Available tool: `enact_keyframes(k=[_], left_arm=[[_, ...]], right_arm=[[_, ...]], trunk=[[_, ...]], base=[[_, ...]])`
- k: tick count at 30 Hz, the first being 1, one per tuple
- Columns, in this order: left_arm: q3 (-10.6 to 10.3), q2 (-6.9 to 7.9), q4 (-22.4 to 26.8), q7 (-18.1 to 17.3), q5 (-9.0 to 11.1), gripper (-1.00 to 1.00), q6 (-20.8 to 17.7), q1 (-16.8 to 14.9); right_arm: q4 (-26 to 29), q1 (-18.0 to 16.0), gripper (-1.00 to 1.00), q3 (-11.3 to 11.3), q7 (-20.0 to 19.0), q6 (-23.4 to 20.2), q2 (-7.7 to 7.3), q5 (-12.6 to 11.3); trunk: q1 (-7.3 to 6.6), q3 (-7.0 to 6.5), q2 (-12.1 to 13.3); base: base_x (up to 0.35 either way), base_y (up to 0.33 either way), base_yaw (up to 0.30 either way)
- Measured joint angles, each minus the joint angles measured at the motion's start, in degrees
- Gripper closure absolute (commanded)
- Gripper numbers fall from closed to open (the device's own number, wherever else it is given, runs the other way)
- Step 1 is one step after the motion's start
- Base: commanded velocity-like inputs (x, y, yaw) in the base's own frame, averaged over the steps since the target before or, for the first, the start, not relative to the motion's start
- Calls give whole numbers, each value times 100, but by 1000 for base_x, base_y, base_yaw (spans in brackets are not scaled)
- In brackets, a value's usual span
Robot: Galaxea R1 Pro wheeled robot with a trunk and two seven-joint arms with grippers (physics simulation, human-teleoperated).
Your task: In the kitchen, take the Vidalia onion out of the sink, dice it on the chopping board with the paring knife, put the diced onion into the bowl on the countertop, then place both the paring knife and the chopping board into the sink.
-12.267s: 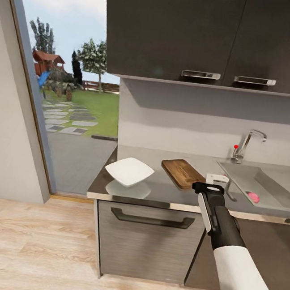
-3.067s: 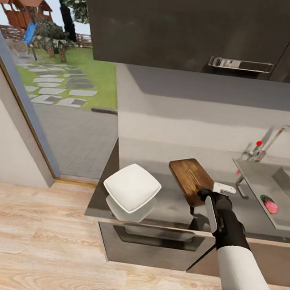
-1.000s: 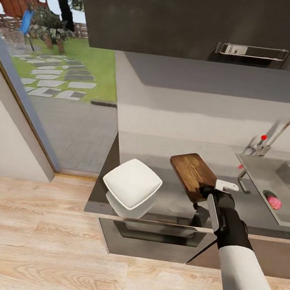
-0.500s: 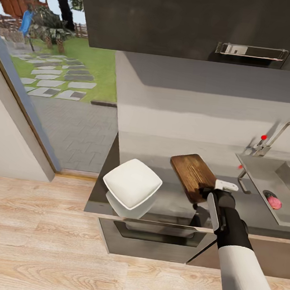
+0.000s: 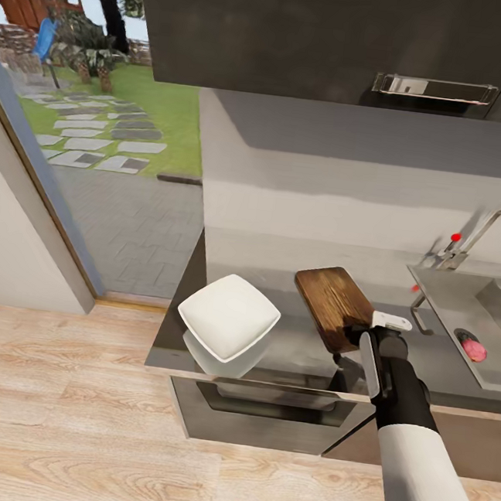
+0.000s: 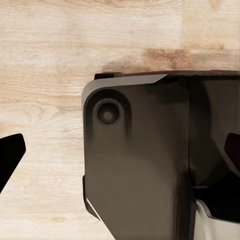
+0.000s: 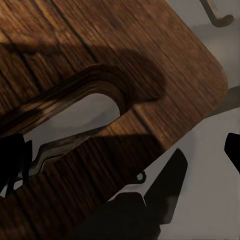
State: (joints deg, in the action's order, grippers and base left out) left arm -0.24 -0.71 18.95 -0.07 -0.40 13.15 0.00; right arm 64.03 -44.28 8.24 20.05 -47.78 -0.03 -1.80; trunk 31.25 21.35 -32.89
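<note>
The dark-brown chopping board point(image 5: 332, 302) lies on the grey countertop point(image 5: 300, 357), its slot-shaped handle hole point(image 7: 75, 120) at the near end. My right gripper point(image 5: 369, 332) hovers open just over that handle end, its two dark fingertips point(image 7: 12, 156) spread wide on either side of the board's corner point(image 7: 122, 150). The white square bowl point(image 5: 229, 316) sits left of the board. The pinkish Vidalia onion point(image 5: 473, 350) lies in the steel sink point(image 5: 462, 302) by the drain. I cannot make out the paring knife. My left gripper point(image 6: 120, 155) hangs open over the wooden floor.
The chrome tap point(image 5: 476, 237) with its red dot stands behind the sink. Dark upper cabinets point(image 5: 345, 36) hang above the counter. A drawer front point(image 5: 269, 424) is below the counter's edge. A glass door to the garden point(image 5: 100, 132) is at the left.
Over the earlier frames the head camera came closer to the counter. In the last second the right gripper edged slightly toward the board's handle end; nothing was grasped.
</note>
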Motion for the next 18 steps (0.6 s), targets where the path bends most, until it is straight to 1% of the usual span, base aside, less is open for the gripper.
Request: enact_keyframes(k=[14,18], left_arm=[[0,-2,-1,-1,0,-100,0,1],[0,-3,-1,0,0,-100,0,0]], right_arm=[[5,0,-100,13,4,-11,2,-13],[4,0,-100,36,-1,-8,-2,-53]], trunk=[[0,0,0],[0,0,0]], base=[[0,0,0],[0,0,0]])
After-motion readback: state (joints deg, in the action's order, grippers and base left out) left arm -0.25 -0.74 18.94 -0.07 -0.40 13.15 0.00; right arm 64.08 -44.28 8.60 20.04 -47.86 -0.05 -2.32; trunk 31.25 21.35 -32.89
